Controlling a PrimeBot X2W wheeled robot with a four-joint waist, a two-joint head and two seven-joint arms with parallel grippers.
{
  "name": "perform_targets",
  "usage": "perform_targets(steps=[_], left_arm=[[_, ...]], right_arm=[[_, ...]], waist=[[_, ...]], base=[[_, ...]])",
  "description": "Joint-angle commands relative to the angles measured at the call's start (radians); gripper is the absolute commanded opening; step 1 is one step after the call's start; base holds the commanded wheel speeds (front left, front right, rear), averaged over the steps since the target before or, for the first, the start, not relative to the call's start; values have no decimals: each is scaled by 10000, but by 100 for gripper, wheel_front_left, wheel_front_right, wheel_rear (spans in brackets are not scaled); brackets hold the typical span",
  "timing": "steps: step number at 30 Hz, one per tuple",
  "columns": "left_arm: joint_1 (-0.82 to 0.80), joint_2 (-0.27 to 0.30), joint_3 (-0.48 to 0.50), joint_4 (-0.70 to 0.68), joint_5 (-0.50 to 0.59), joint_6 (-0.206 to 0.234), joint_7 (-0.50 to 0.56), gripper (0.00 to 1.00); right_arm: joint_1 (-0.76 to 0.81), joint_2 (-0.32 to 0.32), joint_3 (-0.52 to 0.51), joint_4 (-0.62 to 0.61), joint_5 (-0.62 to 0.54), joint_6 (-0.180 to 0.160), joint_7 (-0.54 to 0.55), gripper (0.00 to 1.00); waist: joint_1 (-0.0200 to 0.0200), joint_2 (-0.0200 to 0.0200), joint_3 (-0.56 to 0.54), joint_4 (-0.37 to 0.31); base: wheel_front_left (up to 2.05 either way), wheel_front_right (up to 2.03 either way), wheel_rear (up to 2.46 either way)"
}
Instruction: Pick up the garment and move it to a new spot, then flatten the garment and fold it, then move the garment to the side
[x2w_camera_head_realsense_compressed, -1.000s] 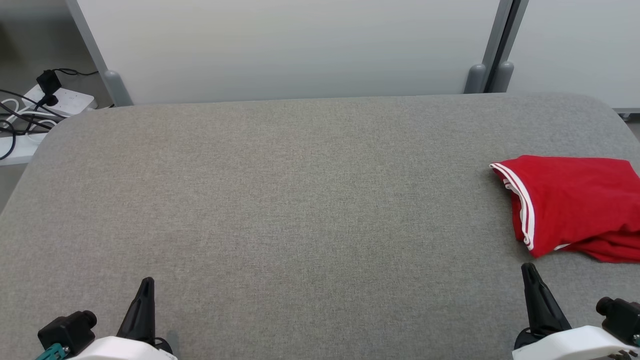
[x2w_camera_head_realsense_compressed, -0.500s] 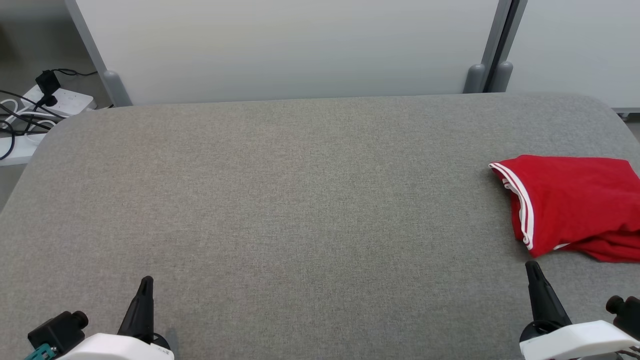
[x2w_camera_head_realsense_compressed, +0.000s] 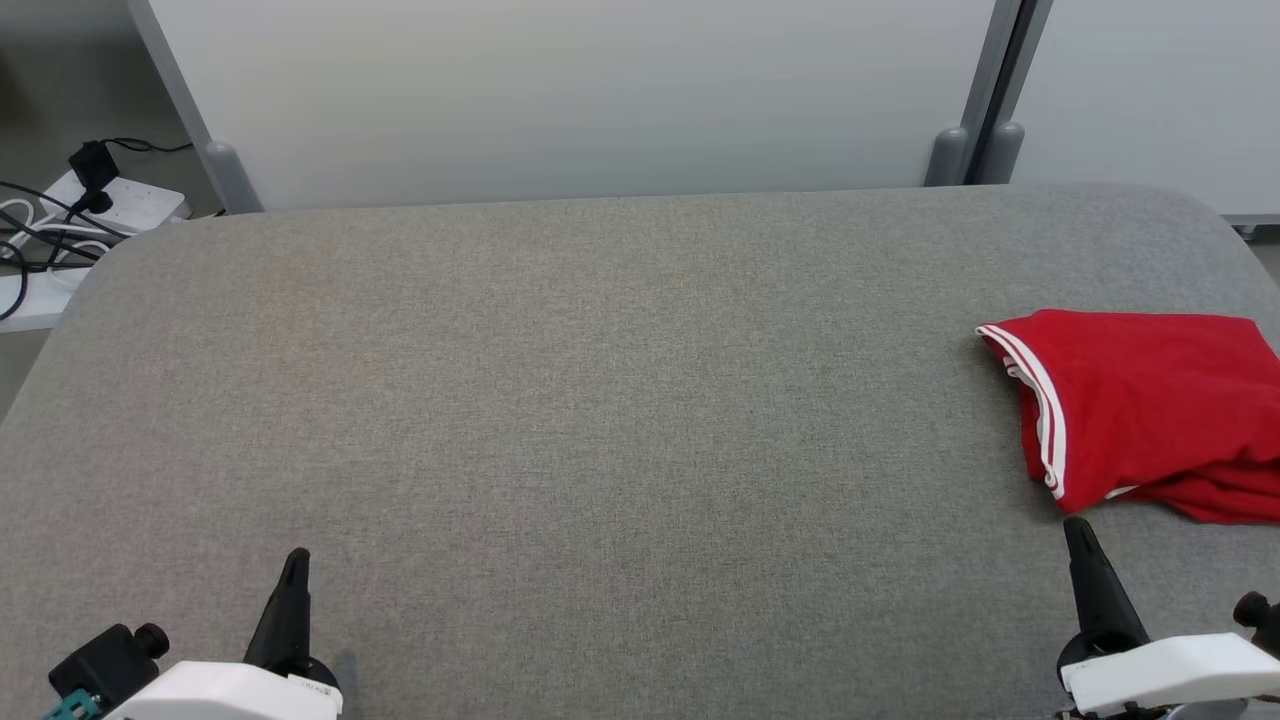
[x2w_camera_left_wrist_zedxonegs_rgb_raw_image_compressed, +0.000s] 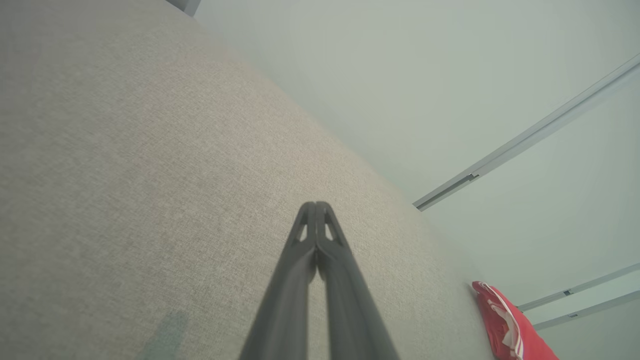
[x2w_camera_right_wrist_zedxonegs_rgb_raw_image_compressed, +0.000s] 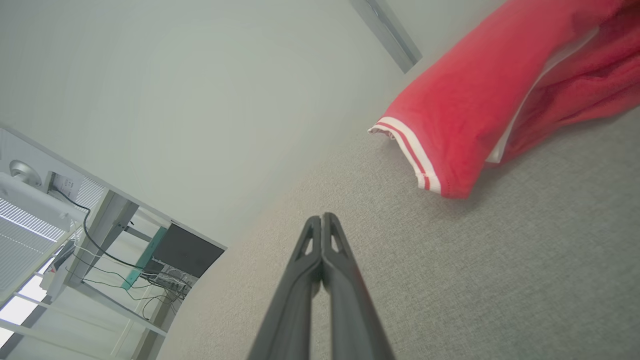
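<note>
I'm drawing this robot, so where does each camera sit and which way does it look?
Head view: on the head, looking forward and down at the grey table; shut left fingers and right fingers poke up.
Left wrist view: on the left wrist, looking along its fingers across the table to the wall.
Right wrist view: on the right wrist, looking along its fingers toward the red garment.
All three share the garment.

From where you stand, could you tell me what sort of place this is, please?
Probably a lab or test workspace: a grey fabric-covered table bearing a red garment, pale partition panels behind, and a power strip with cables alongside.
</note>
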Motion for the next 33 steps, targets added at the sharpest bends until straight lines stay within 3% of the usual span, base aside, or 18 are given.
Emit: perform_targets(steps=[1,33], left_arm=[[-621,85,287,-216,-316,-175,45,0],[-1006,-424,873,4,-3480,-647,808,0]], right_arm=[[-496,-211,53,-183,370,-15,117,0],[-858,-262,-255,163,3986,-23,783,0]], waist=[[-1,-1,0,-3],[-1,-1,4,-48]], base=[[0,0,0],[0,0,0]])
